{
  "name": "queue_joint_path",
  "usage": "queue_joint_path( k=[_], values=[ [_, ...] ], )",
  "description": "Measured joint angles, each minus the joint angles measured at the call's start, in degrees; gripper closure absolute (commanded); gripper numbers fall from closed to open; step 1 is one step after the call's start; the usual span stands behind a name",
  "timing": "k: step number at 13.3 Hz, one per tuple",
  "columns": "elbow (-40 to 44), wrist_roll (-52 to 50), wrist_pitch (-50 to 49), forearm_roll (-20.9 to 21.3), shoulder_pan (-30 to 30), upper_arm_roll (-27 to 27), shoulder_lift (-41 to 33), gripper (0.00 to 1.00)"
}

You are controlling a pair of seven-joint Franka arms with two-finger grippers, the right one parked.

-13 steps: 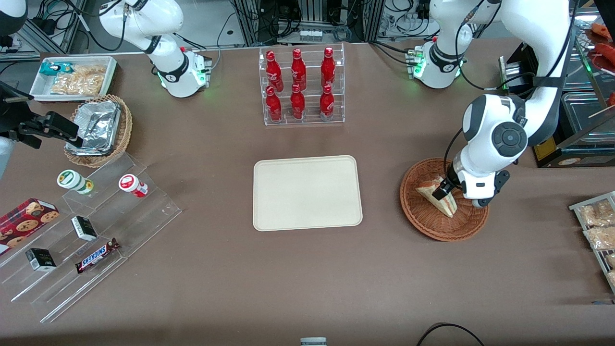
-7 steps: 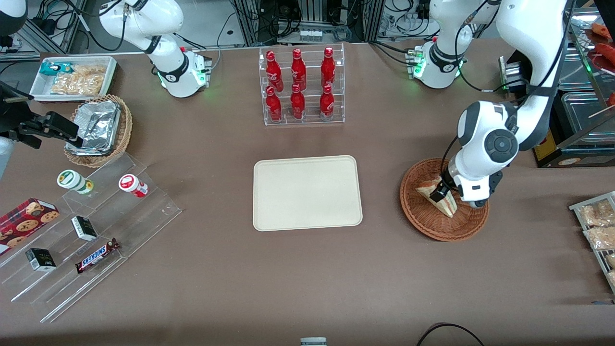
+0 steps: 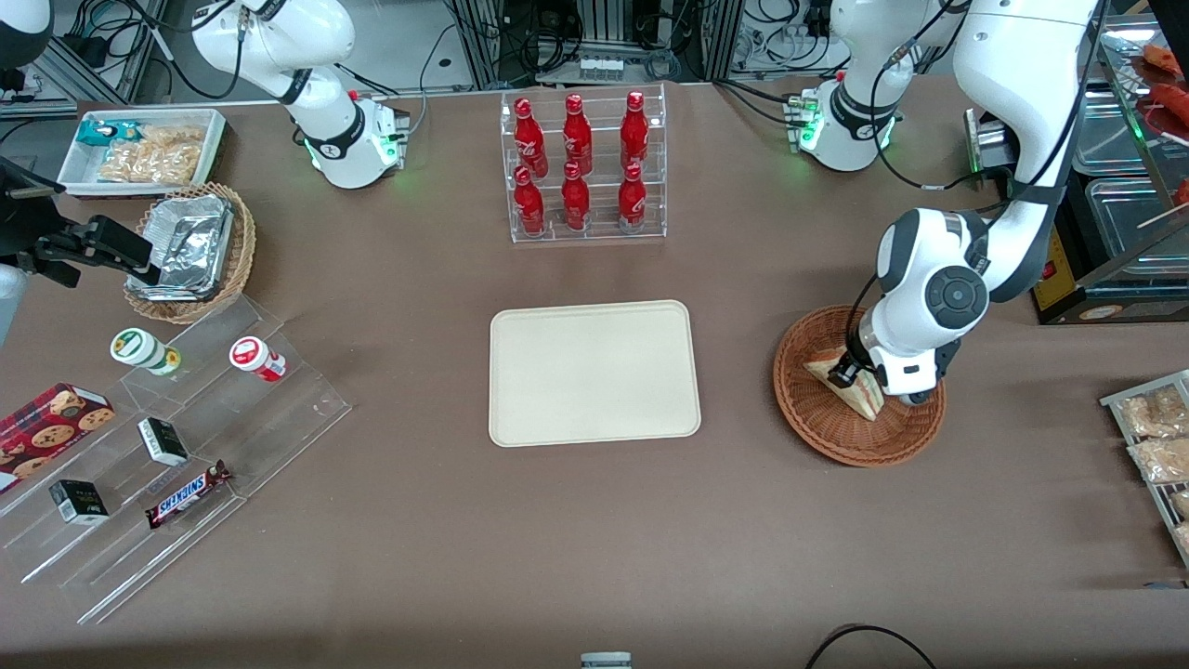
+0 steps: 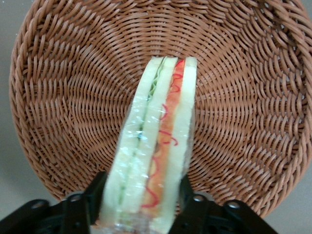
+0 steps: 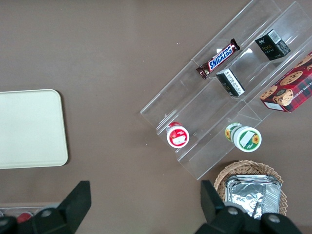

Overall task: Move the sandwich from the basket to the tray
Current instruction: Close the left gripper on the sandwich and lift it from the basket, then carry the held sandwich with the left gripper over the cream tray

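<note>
Brown tabletop carries the basket (image 3: pixel 859 386) at the working arm's end, where the gripper (image 4: pixel 141 207) is clamped on the sandwich (image 4: pixel 156 146) low inside it; next move, by judgement: lift clear, then carry to the tray (image 3: pixel 594 372).

The working arm (image 3: pixel 938 288) is glossy white with dark grey round joint caps; black cables trail along it; its gripper (image 3: pixel 847 370) has black fingers.

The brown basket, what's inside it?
One sandwich is in the basket, with the gripper shut on it. The weave directly under the sandwich is covered, so anything there is hidden.
</note>
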Motion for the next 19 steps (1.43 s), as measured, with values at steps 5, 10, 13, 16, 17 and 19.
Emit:
queue_joint_path(
  k=[5,10,13,16,17,19],
  values=[
    [2.68,5.59,-3.92,0.09,0.00,-0.15,-0.87,0.97],
    [10.11,10.01,-13.36,0.09,-0.06,-4.13,-1.43,1.00],
    [10.73,14.18,-13.55,0.09,-0.12,-8.03,-1.31,1.00],
    [13.36,17.04,-13.53,1.97,-0.29,-13.69,0.79,0.99],
    [15.12,16.99,-13.65,4.54,-0.35,-15.88,2.34,0.99],
    [19.08,15.27,-14.04,8.28,-0.47,-19.93,6.17,1.00]
  ],
)
